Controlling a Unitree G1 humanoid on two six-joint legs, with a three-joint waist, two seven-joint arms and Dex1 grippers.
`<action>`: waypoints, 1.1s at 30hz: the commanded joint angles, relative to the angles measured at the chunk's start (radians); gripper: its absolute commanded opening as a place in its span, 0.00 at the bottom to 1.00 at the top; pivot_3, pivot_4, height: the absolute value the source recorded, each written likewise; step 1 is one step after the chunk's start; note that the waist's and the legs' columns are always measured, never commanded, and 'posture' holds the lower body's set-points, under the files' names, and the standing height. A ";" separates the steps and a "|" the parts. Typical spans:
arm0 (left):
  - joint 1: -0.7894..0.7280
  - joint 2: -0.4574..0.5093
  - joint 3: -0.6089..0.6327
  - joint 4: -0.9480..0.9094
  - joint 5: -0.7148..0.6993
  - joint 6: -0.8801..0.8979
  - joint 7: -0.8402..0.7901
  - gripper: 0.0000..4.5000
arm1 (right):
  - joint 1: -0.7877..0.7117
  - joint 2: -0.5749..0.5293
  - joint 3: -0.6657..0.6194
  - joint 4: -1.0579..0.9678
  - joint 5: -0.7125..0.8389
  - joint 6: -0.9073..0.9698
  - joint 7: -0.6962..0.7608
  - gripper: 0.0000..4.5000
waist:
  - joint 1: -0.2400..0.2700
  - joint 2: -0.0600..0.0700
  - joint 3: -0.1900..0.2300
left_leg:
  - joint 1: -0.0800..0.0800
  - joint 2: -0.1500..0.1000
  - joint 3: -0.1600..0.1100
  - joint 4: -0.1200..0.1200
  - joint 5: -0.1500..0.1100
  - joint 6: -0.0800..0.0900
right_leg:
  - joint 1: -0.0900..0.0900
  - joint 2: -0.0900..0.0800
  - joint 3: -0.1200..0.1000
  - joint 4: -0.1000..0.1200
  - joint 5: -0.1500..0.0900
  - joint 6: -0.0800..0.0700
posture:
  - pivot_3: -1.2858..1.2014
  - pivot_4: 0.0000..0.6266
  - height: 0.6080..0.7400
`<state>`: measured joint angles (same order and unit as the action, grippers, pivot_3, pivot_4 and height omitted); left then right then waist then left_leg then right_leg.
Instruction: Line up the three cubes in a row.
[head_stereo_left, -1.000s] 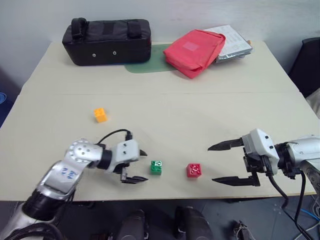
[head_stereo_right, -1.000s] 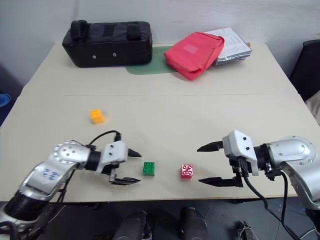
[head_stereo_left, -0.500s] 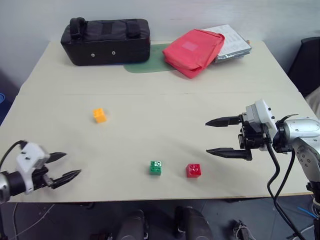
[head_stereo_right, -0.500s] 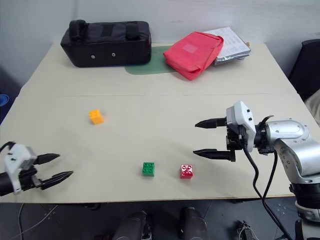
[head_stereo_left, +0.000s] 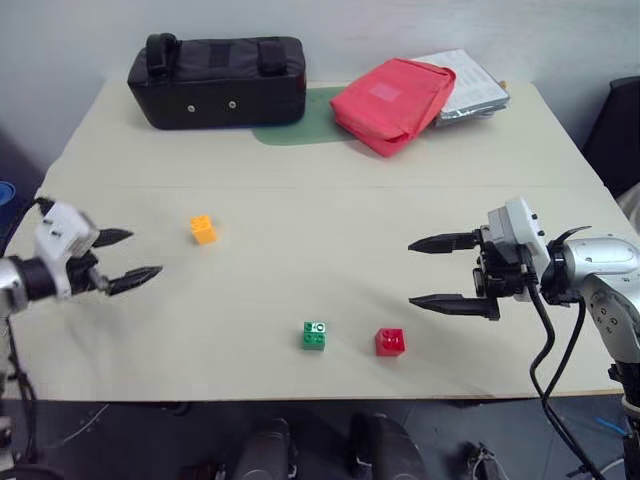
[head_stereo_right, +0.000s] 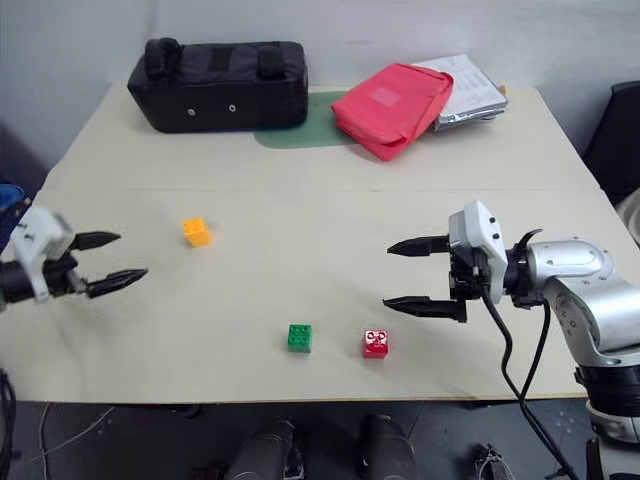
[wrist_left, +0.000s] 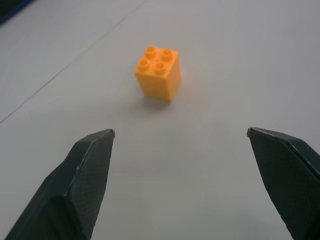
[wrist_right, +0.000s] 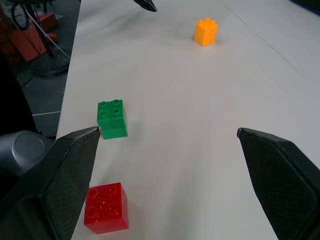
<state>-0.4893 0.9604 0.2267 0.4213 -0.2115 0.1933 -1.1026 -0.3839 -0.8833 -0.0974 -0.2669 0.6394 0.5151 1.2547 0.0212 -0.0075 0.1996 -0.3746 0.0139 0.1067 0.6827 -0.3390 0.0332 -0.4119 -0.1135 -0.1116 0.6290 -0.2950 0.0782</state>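
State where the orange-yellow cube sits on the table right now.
The orange-yellow cube stands alone on the table's left half, just ahead of the open left gripper.

Cube ahead of the left gripper (head_stereo_left: 136, 256): orange-yellow cube (head_stereo_left: 203, 229), four studs on top. Left of the right gripper (head_stereo_left: 430, 271), nearer side: red cube (head_stereo_left: 390, 341); beyond it, green cube (head_stereo_left: 314, 335). Gripper fingers black, cross-hatched pads, white housings. Table (head_stereo_left: 300, 200) pale beige. Far side: black bag (head_stereo_left: 215, 80), red pouch (head_stereo_left: 390, 102), dark green mat (head_stereo_left: 295, 130).
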 joint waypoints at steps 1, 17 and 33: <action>-0.200 -0.028 -0.131 0.232 0.114 -0.131 -0.037 0.99 | 0.036 -0.010 -0.066 -0.086 0.040 0.018 -0.038 1.00 | -0.002 0.000 0.000 | -0.001 0.000 0.001 0.000 0.000 0.000 | -0.001 0.001 -0.003 0.000 0.000 0.000 | 0.52 0.24 1.00; -0.641 -0.214 -0.324 0.853 0.362 -0.348 0.069 0.99 | 0.268 -0.016 -0.248 -0.314 0.112 0.065 -0.225 1.00 | -0.001 -0.006 0.000 | 0.000 -0.002 0.010 0.002 0.000 0.006 | -0.002 0.002 -0.002 -0.001 0.004 0.007 | 0.52 0.24 1.00; -0.666 -0.208 -0.302 0.873 0.368 -0.303 -0.046 0.34 | 0.283 -0.018 -0.245 -0.336 0.123 0.058 -0.277 1.00 | 0.000 -0.007 0.000 | 0.000 -0.002 0.010 0.002 0.000 0.006 | -0.002 0.001 -0.002 -0.001 0.004 0.007 | 0.52 0.24 1.00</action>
<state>-1.1330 0.7284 -0.0949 1.3094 0.1671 -0.1155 -1.1357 -0.0907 -0.8914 -0.3297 -0.5893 0.7516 0.5891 0.9770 0.0211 -0.0146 0.1993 -0.3744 0.0123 0.1163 0.6848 -0.3393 0.0396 -0.4138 -0.1125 -0.1131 0.6280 -0.2912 0.0850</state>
